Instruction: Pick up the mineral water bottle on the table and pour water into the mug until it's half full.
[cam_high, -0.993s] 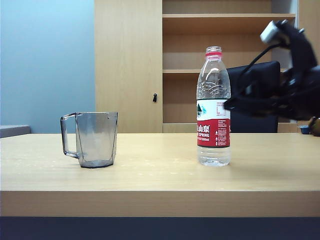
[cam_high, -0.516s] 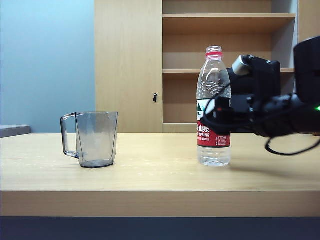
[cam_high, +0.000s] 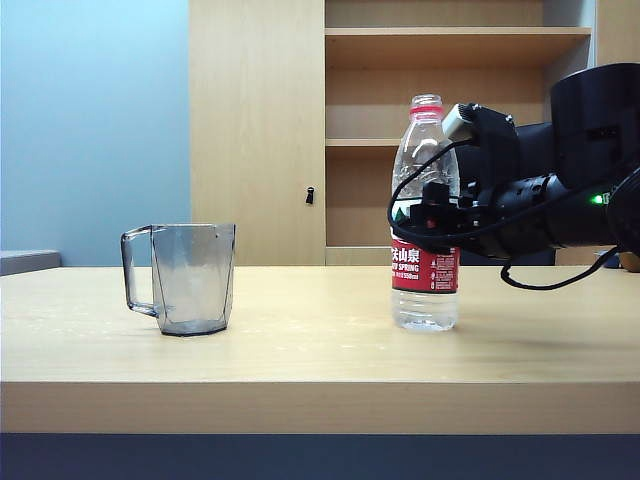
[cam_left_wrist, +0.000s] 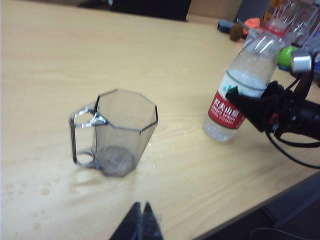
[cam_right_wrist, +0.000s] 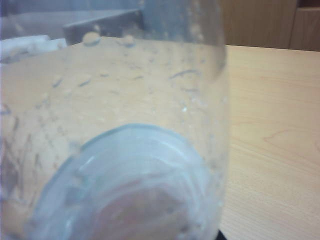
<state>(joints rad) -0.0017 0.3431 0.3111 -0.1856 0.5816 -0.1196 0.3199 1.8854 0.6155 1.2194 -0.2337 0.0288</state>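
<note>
Bottle and mug stand apart on the light-wood table (cam_high: 320, 350): in the exterior view the mineral water bottle (cam_high: 426, 215) is upright right of centre, and the smoky-grey faceted mug (cam_high: 185, 277) sits well to its left in the lower left-centre of the frame, handle pointing toward the left edge. The bottle has no cap; its red neck ring and red-and-white label show, and its base rests on the tabletop. Clear water (cam_high: 425, 305) is visible in the lowest part below the label. The mug looks empty, with only its dark base showing through the walls. The right gripper (cam_high: 428, 215) reaches in level from the right edge of the exterior view, black arm and looping cables behind it, its fingers set around the bottle's middle at the top of the label; they look clamped against the bottle, though the contact itself is hard to make out. The left wrist view shows the same black gripper (cam_left_wrist: 239, 98) wrapping the bottle (cam_left_wrist: 245, 82) at the upper part of the label in the right half of the frame, with the mug (cam_left_wrist: 117, 132) left of centre. The right wrist view is filled by the clear, droplet-beaded bottle wall (cam_right_wrist: 115, 140), very close to the lens. The left gripper (cam_left_wrist: 140, 226) shows only as dark fingertips at the bottom centre of its own wrist view, pressed together, holding nothing, well short of the mug.
</note>
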